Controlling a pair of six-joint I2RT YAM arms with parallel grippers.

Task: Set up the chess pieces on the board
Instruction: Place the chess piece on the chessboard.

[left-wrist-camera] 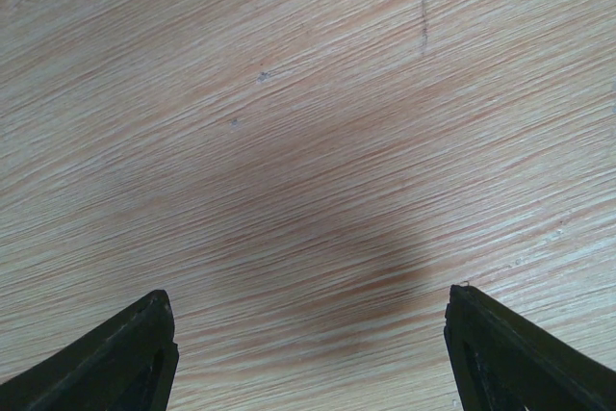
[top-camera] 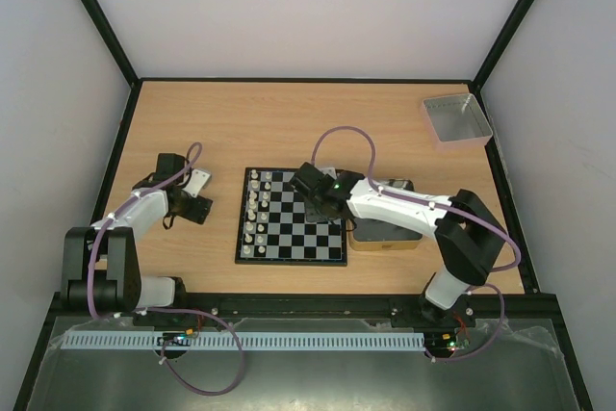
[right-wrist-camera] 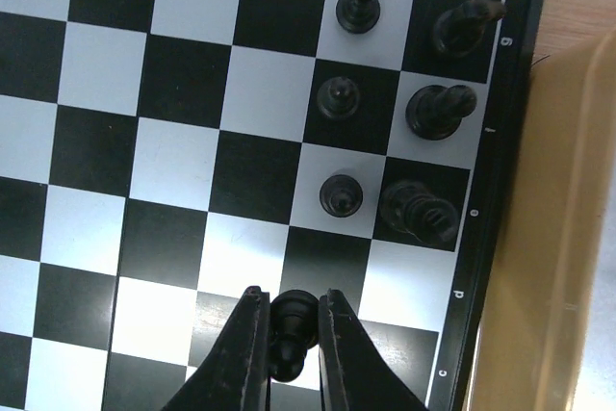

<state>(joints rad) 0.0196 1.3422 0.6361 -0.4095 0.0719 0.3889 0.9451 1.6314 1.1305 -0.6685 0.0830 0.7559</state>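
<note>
A black chess piece (right-wrist-camera: 289, 344) sits clamped between the two fingers of the right gripper (right-wrist-camera: 291, 307), which is nearly shut, its pads pressed to either side of the piece. The piece is seen almost end-on, its rounded head toward the wrist camera and its long axis running down toward the board (right-wrist-camera: 173, 93). Its base shows at the fingertips, but whether it touches the square below cannot be told.

Just beyond the fingertips and a little to their right stands a file of three black pawns (right-wrist-camera: 341, 196). Right of those stand taller black pieces (right-wrist-camera: 438, 111) along the board's edge. Two more at the top are cut off. Further right lies a gold-tan tin (right-wrist-camera: 568, 238).

In the top view the arm covers these black pieces. The whitish pieces (top-camera: 252, 214) line the board's far side from the gripper.

The left gripper (left-wrist-camera: 308, 295) hangs spread wide and empty over the bare wooden table (left-wrist-camera: 289, 93).
</note>
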